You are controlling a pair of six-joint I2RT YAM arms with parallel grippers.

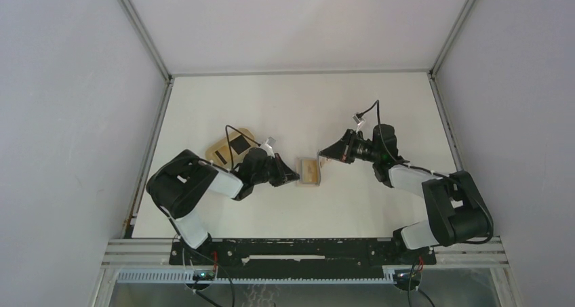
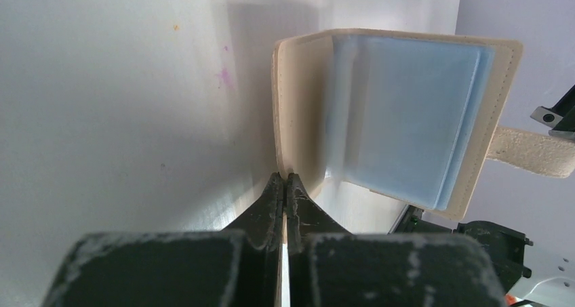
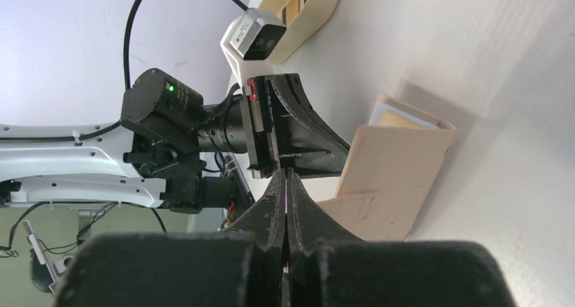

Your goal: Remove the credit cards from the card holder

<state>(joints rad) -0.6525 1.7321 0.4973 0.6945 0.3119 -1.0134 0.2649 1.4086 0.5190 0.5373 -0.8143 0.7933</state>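
Observation:
The beige card holder lies open on one cover mid-table between both arms, with the other cover raised. My left gripper is shut on the edge of one cover, at the holder's left side. Clear sleeves fan out from the fold, and a yellowish card shows in them. My right gripper is shut on the holder's closing tab, to the holder's upper right. The other cover faces the right wrist camera. The oval tray has dark rectangular openings.
The oval tan wooden tray sits just behind my left arm, and its rim shows at the top of the right wrist view. White walls with metal rails close in the table on the left, back and right.

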